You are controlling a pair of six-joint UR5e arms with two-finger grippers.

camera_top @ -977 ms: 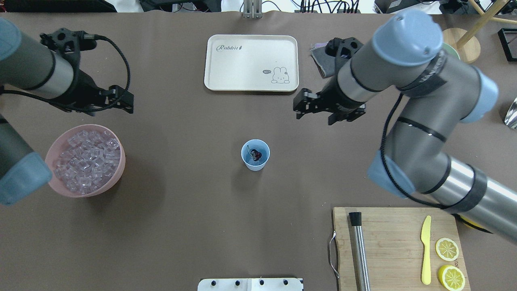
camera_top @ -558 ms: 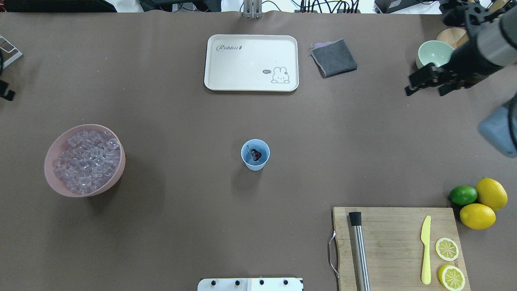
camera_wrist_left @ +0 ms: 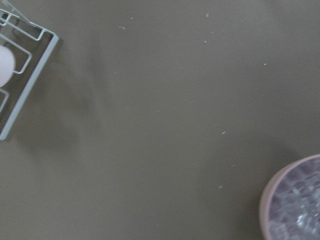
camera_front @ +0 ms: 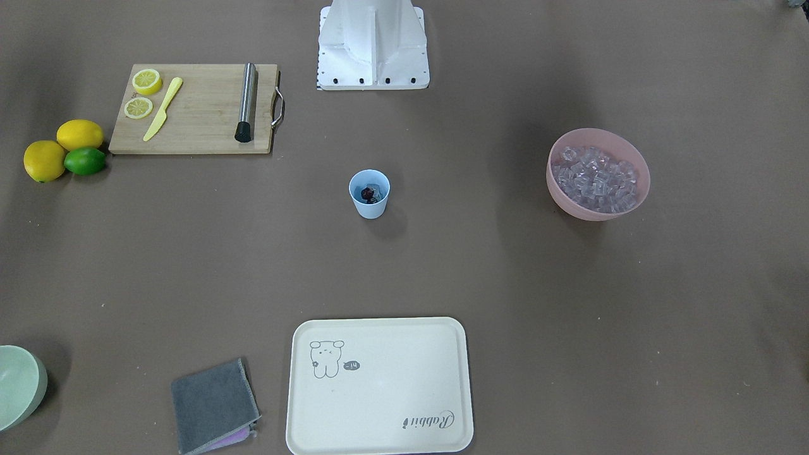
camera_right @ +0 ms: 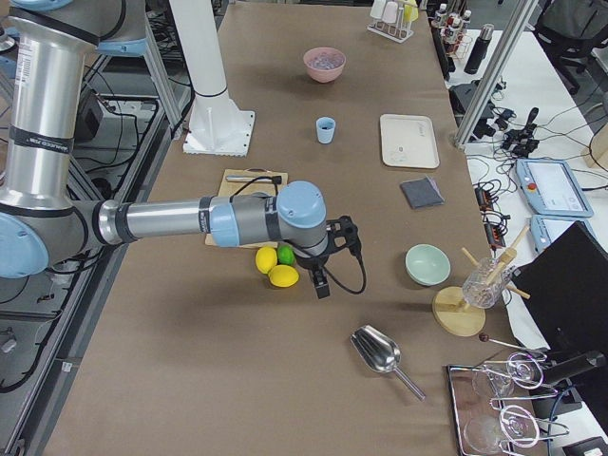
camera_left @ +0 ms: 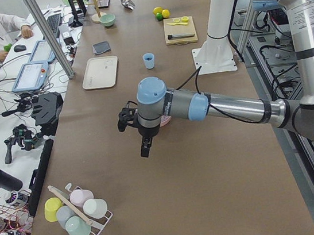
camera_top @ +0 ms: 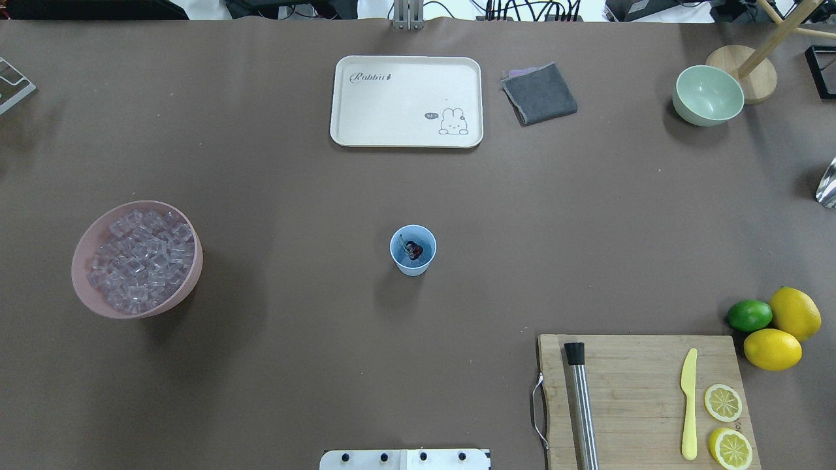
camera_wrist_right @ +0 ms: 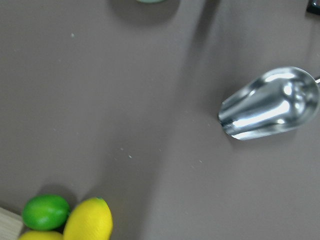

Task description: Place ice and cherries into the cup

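Observation:
The light-blue cup (camera_top: 413,250) stands mid-table, also in the front-facing view (camera_front: 369,193). Dark cherries (camera_top: 413,249) lie inside it, with what looks like a clear cube beside them (camera_front: 377,188). The ice (camera_top: 140,261) is heaped in a pink bowl (camera_top: 130,312) at the left. Both arms are outside the overhead and front-facing views. My left gripper (camera_left: 145,149) hangs over the table's left end, beyond the pink bowl. My right gripper (camera_right: 321,288) hangs near the lemons at the right end. Both are open.
A cream tray (camera_top: 406,101), grey cloth (camera_top: 539,93) and pale green bowl (camera_top: 708,94) are at the back. A cutting board (camera_top: 640,398) with knife, steel rod and lemon slices, plus lemons and a lime (camera_top: 749,315), is front right. A metal scoop (camera_wrist_right: 270,110) and mug rack (camera_left: 77,212) lie at the ends.
Both arms have drawn back from over the table to its two ends and left the overhead view. The cup, cherries and ice bowl have not moved.

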